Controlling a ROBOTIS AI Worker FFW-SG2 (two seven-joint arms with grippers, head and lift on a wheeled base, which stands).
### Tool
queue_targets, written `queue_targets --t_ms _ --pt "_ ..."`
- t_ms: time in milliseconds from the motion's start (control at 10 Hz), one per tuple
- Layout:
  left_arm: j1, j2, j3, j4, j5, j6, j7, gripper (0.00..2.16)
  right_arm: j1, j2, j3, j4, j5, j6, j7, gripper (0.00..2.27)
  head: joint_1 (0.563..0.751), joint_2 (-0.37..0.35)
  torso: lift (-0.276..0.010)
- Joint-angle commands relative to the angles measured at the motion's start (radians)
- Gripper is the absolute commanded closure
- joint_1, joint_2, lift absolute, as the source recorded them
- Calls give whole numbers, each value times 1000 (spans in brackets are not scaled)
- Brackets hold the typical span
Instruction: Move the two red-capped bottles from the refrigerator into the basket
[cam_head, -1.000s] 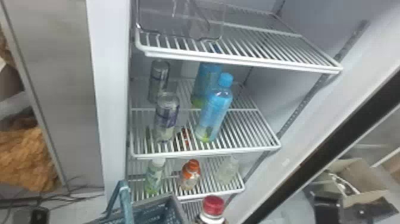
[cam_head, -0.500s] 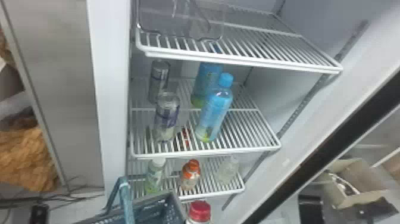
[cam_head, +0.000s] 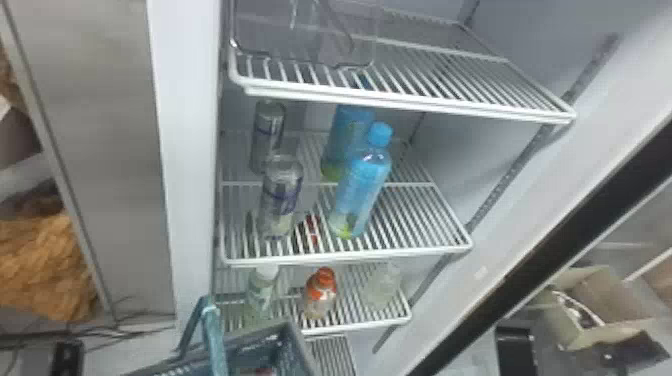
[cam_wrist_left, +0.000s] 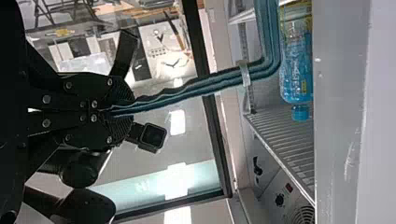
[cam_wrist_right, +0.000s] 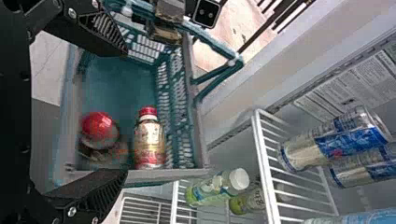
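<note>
One has moved of the first red-capped bottle (cam_wrist_right: 149, 140) and the second red-capped bottle (cam_wrist_right: 99, 130); which one cannot be told. In the earlier head frames it showed at the right of the basket (cam_head: 296, 347), shifting left and down; it has since gone from there. Both bottles are now inside the basket, side by side near one end.

The right gripper (cam_wrist_right: 125, 112) is spread wide over the basket and holds nothing. Whether its lower finger touches the rim cannot be told. The left gripper (cam_wrist_left: 122, 111) is closed on the blue-green handle (cam_wrist_left: 187, 93) of the basket.

In the refrigerator (cam_head: 187, 150), the middle shelf (cam_head: 350, 259) carries two cans and two blue bottles. The lower shelf (cam_head: 360, 325) carries an orange-capped bottle (cam_head: 321, 295) between a white-capped bottle (cam_head: 261, 290) and a clear bottle (cam_head: 382, 287). In the head view, the basket partly covers that shelf's front left.
</note>
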Motion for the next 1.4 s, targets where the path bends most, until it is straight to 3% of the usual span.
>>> queue_targets --t_ms 0,200,900,1300 --pt "3 0 2 0 2 0 0 1202 15 7 -25 24 11 -123 0 134 695 -350 0" --pt "6 0 8 0 2 0 0 1202 49 29 -66 120 13 -390 9 136 695 -350 0" --pt "15 0 10 0 8 0 0 1202 135 63 -70 314 41 -874 14 133 695 -350 0" --pt "18 -3 12 0 14 -3 -2 1202 147 63 -49 446 39 -1156 11 133 695 -350 0"
